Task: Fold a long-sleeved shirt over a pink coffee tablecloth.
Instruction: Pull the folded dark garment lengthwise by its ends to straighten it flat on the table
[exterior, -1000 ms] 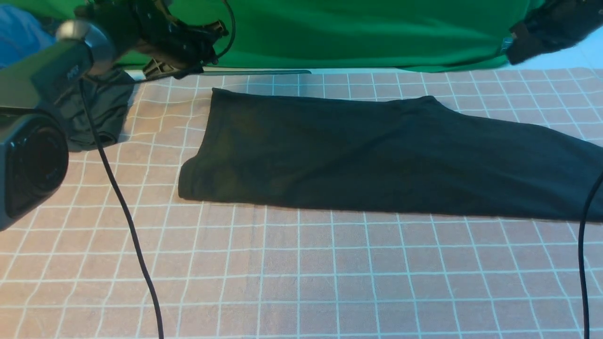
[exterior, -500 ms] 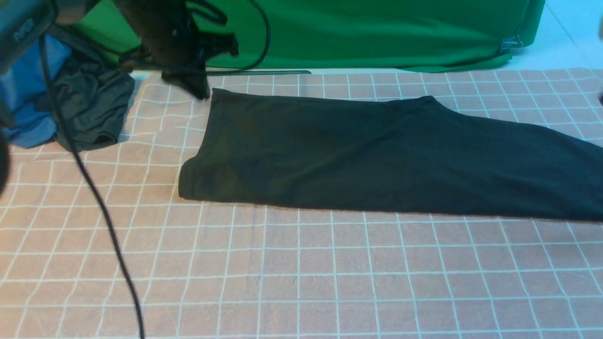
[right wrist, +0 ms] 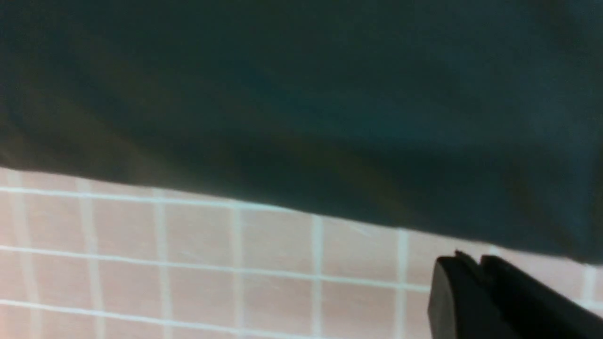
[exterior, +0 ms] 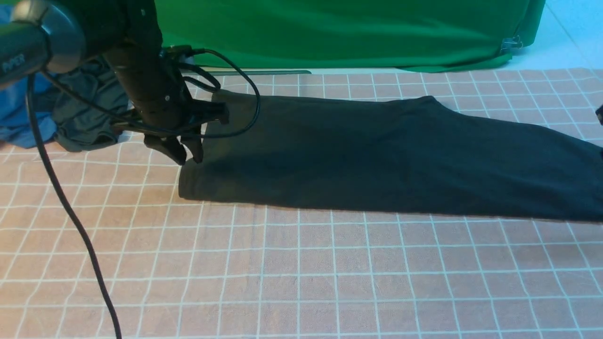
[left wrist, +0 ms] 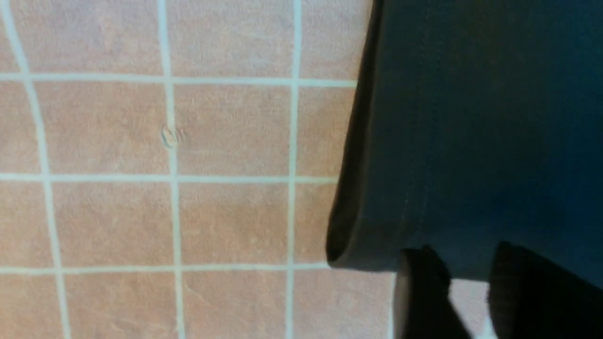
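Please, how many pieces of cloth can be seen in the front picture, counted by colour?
Dark: 2, the long-sleeved shirt and a smaller crumpled garment
Pink: 1, the checked tablecloth
Green: 1, the backdrop fabric
Blue: 1, the blue garment
Total: 5

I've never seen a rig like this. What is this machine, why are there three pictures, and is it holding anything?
It is a robot with two arms, each ending in a two-fingered gripper. The wide picture looks forward from between the arms. The other two come from a camera on each wrist. A black long-sleeved shirt lies flat as a long strip on the pink checked tablecloth. The left gripper is down at the shirt's left end, fingers apart, gripping nothing. The right gripper is closed and empty, beside an edge of the shirt. Behind hangs green fabric; at the far left lie a smaller dark garment and a blue garment.
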You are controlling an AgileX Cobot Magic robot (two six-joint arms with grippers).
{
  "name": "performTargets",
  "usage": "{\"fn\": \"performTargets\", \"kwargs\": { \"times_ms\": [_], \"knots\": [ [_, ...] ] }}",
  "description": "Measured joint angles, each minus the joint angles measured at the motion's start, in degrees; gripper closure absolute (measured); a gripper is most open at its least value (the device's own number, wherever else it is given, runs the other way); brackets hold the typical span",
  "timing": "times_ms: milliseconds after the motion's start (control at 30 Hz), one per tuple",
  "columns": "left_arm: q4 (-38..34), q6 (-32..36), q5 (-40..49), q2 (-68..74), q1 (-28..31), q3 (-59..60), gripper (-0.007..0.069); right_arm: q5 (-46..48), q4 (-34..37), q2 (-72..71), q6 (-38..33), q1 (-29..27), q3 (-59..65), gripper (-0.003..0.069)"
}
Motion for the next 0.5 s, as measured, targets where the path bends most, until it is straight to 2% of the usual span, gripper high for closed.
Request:
{"fn": "performTargets", "kwargs": {
  "times_ms": [33, 67, 133, 233, 300, 400, 500],
  "knots": [
    [0.6, -0.1, -0.2, 0.7, 0.0, 0.1, 0.0237, -0.1, 1.0, 0.0, -0.4, 0.0, 0.0, 0.0568],
    [0.6, -0.1, -0.3, 0.9, 0.0, 0.1, 0.0224, -0.1, 1.0, 0.0, -0.4, 0.0, 0.0, 0.0568],
    [1.1, -0.2, -1.0, 2.3, 0.0, 0.2, 0.0094, -0.2, 1.8, 0.0, -0.5, 0.0, 0.0, 0.0568],
    [0.0, -0.2, -2.0, 4.4, 0.0, 0.2, -0.0006, -0.4, 2.1, 0.0, -0.6, 0.0, 0.0, 0.0568],
    [-1.4, -0.2, -2.0, 5.5, 0.0, 0.2, -0.002, -0.4, 2.3, 0.0, -0.7, 0.0, 0.0, 0.0568],
    [-2.2, -0.1, -1.5, 6.5, 0.0, 0.2, 0.0004, -0.4, 3.1, 0.0, -0.7, 0.0, 0.0, 0.0568],
    [-3.8, -0.2, -0.6, 7.0, 0.0, 0.0, 0.0179, -0.4, 3.5, 0.0, -0.7, 0.0, 0.0, 0.0568]
  ]
}}
